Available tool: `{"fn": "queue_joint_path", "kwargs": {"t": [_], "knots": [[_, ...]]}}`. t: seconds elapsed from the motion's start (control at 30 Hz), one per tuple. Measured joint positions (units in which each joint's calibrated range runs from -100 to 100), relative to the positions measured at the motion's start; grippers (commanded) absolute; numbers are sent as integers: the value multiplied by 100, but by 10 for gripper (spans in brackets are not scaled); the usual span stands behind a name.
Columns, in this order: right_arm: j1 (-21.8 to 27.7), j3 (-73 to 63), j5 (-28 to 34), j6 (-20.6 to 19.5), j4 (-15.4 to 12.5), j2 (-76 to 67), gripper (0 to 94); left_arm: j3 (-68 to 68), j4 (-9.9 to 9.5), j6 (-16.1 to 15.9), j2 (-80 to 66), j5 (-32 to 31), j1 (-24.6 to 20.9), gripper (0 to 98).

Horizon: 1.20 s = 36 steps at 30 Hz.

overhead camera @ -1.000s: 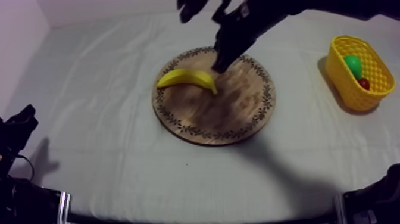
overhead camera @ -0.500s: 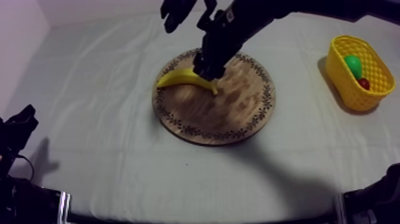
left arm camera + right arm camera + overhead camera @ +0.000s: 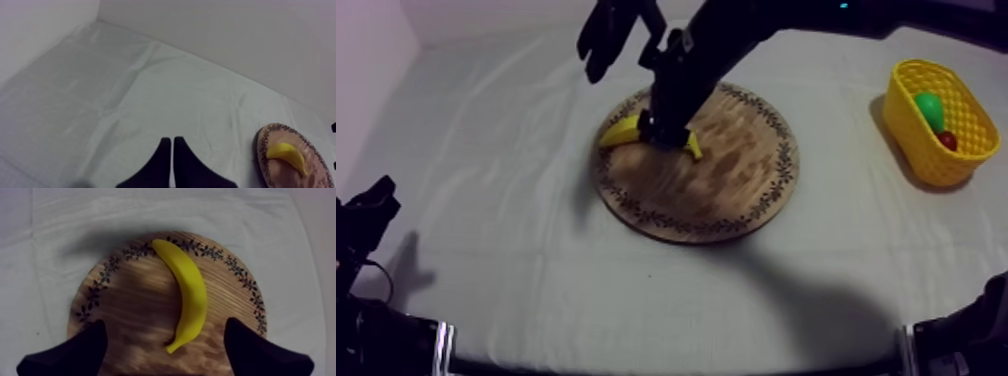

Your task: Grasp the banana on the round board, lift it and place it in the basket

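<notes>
Right end effector hangs over the wooden board, fingers spread wide either side of the banana, not closed on it. The banana lies on the board's far-left part, by the patterned rim. Left end effector sits low at the near left of the bench, fingers pressed together on nothing. The yellow basket stands well off to the right.

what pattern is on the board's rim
A dark ring of small leafy sprigs runs round the board rim, clearest in the right wrist view.
</notes>
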Motion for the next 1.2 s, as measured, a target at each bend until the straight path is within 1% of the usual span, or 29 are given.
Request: {"fn": "queue_joint_path", "kwargs": {"t": [0.23,0.57,0.97,1.07,1.13,1.2], "knots": [[88,-730,-11,-126,199,1015,850,0,0,0,0,0,0,1],[177,-1648,194,-16,174,1986,836,0,0,0,0,0,0,1],[229,-2915,878,-8,204,2962,778,0,0,0,0,0,0,1],[275,-3120,1018,26,222,3187,736,0,0,0,0,0,0,1],[307,-3233,1096,77,209,3306,650,0,0,0,0,0,0,1],[334,-3324,1160,136,151,3371,539,0,0,0,0,0,0,1]]}}
